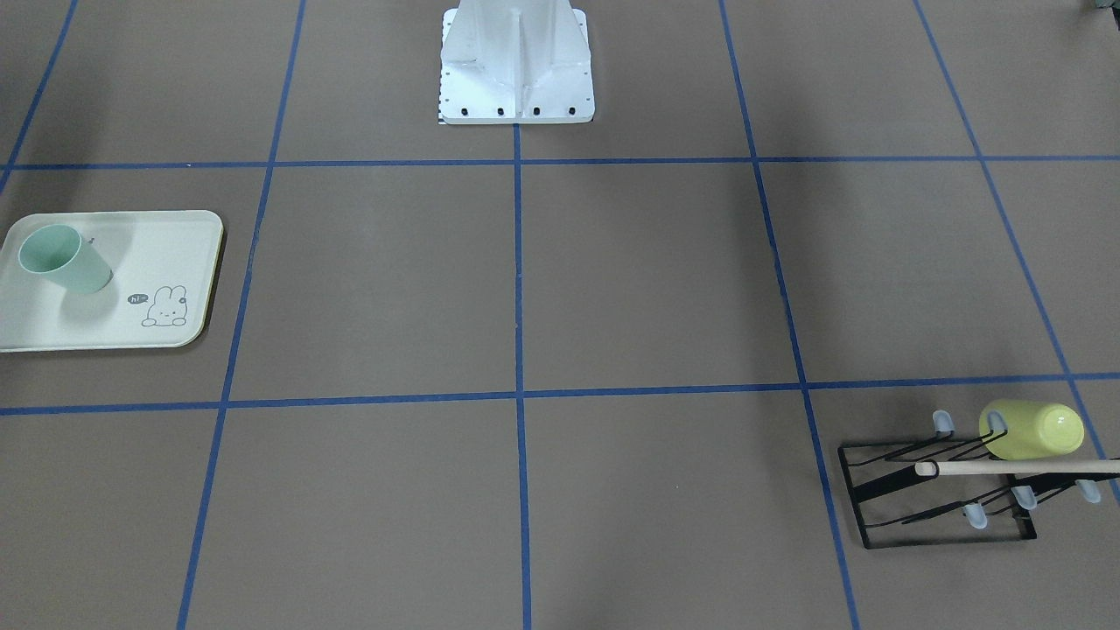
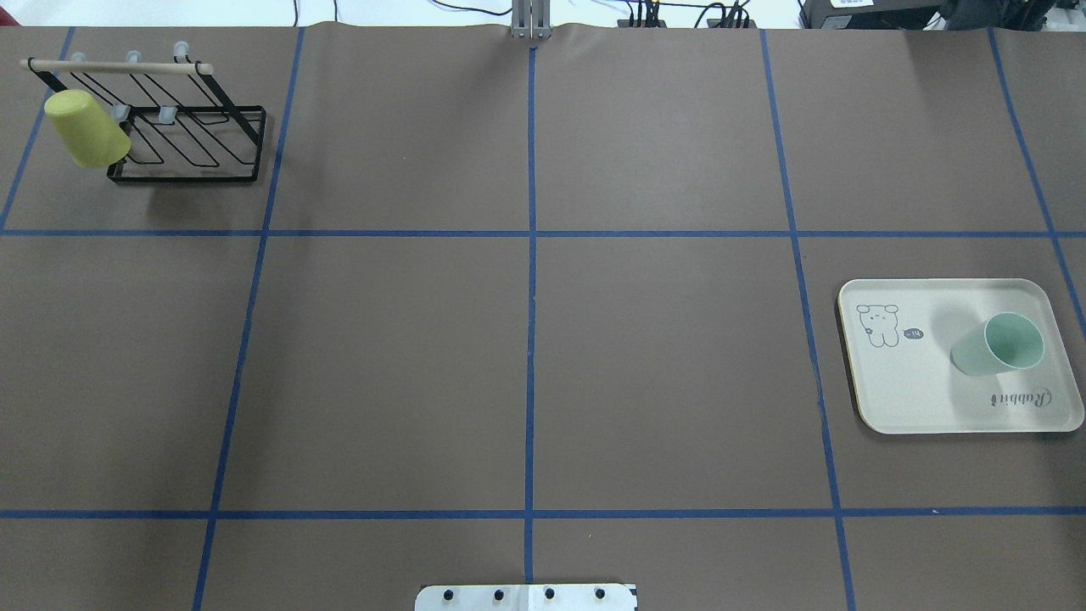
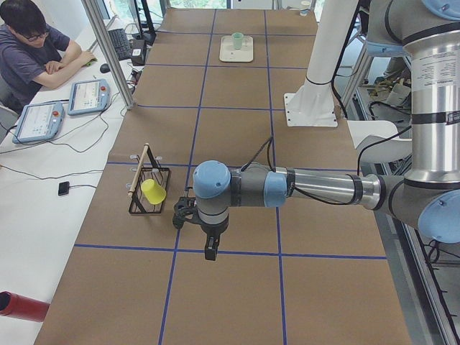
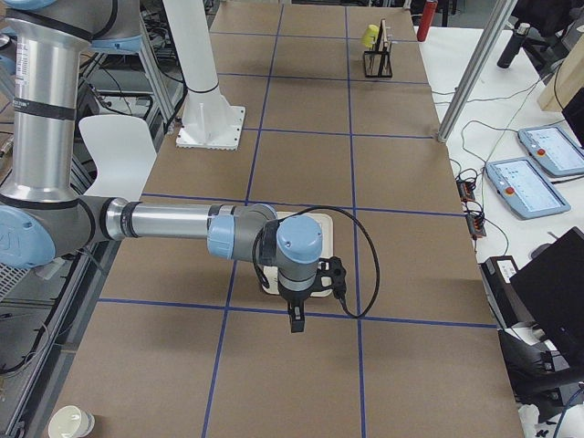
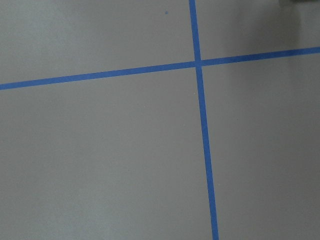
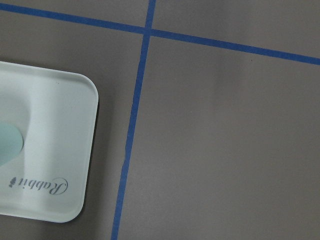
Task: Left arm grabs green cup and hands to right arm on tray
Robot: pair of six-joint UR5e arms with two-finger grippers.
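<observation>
The pale mint-green cup (image 2: pixel 997 344) stands upright on the cream tray (image 2: pixel 916 390), near the tray's right end; it also shows in the front-facing view (image 1: pixel 66 258) on the tray (image 1: pixel 131 328). Neither arm appears in the overhead or front-facing views. In the exterior left view my left gripper (image 3: pixel 209 253) hangs above bare table, near the rack and far from the cup (image 3: pixel 237 41). In the exterior right view my right gripper (image 4: pixel 294 324) hangs just beside the tray (image 4: pixel 339 228). I cannot tell whether either gripper is open or shut. The right wrist view shows the tray corner (image 6: pixel 55 150) and the cup's edge (image 6: pixel 7 142).
A black wire rack (image 2: pixel 182 136) with a wooden bar holds a yellow-green cup (image 2: pixel 85 129) at the far left. The white pedestal base (image 1: pixel 516 79) stands at the robot's side of the table. An operator (image 3: pixel 29 50) sits at a side desk.
</observation>
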